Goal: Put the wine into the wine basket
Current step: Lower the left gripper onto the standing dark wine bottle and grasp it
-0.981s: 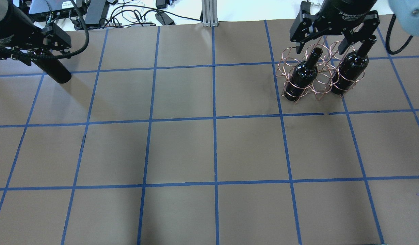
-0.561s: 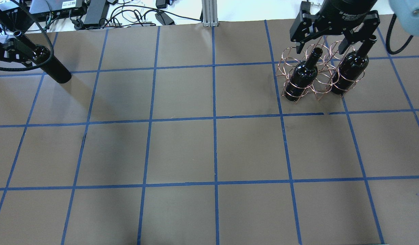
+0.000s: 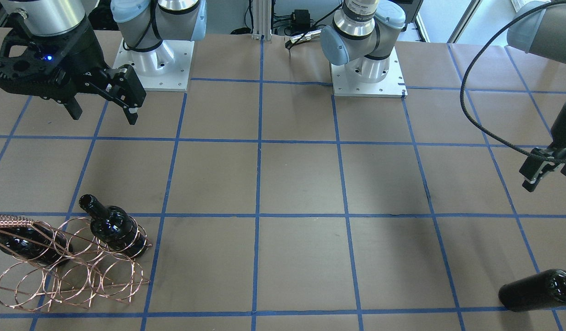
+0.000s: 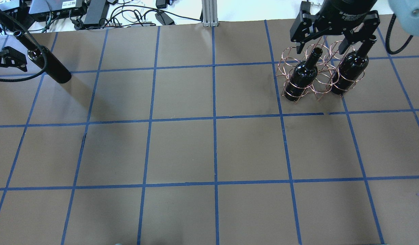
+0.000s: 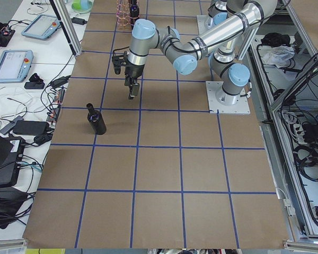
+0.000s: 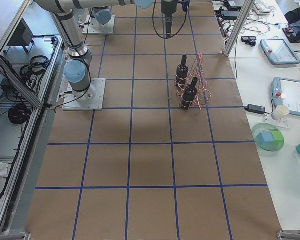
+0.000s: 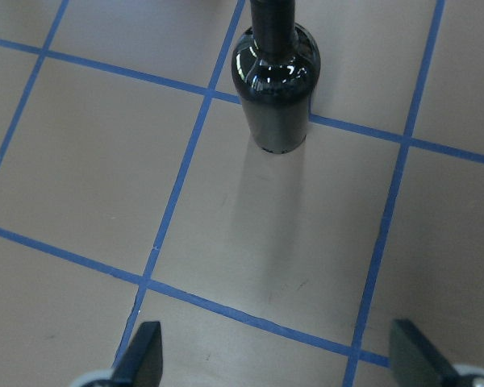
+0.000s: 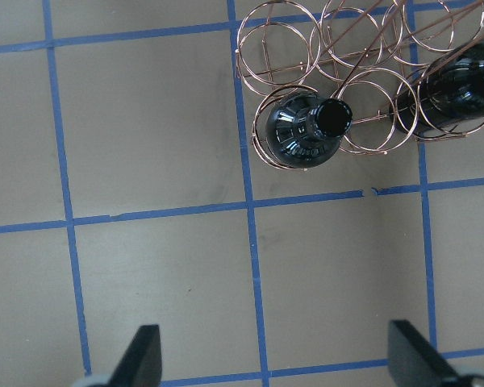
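Observation:
A near-black wine bottle stands alone at the table's far left; it also shows in the front view and the left wrist view. My left gripper is open and empty, drawn back from it, and shows at the front view's right edge. The copper wire wine basket stands at the far right with two bottles upright in it, one beside the other. My right gripper hangs open and empty above the basket.
The brown table surface carries a grid of blue tape. Cables and power bricks lie beyond the far edge. A metal post stands at the far middle. Both arm bases are bolted along the robot's side.
My left gripper has pulled away from the lone bottle toward the left edge, leaving the bottle standing. The right gripper, the basket and its two bottles have not moved.

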`<state>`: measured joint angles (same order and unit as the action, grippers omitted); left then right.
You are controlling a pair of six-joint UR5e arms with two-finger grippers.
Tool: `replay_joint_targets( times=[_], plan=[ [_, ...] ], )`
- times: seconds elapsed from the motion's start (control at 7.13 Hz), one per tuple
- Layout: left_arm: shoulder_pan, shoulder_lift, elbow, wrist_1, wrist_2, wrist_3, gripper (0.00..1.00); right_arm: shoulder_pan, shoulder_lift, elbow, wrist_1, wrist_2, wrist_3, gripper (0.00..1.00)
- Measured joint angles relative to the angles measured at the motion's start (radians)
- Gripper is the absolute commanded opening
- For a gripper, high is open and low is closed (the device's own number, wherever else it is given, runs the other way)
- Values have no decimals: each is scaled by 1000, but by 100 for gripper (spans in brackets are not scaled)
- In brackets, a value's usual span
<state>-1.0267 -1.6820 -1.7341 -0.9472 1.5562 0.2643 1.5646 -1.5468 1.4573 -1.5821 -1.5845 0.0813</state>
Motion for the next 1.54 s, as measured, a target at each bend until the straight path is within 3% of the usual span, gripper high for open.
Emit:
replay_joint_targets(
  times=[0.56, 1.54],
  plan=[
    [50, -111, -35, 241, -72, 115, 91, 0, 0, 0, 1, 0, 1, 100],
    [54, -233, 76, 377, -222, 329, 97, 0, -1, 0, 6, 1, 2, 100]
  ],
)
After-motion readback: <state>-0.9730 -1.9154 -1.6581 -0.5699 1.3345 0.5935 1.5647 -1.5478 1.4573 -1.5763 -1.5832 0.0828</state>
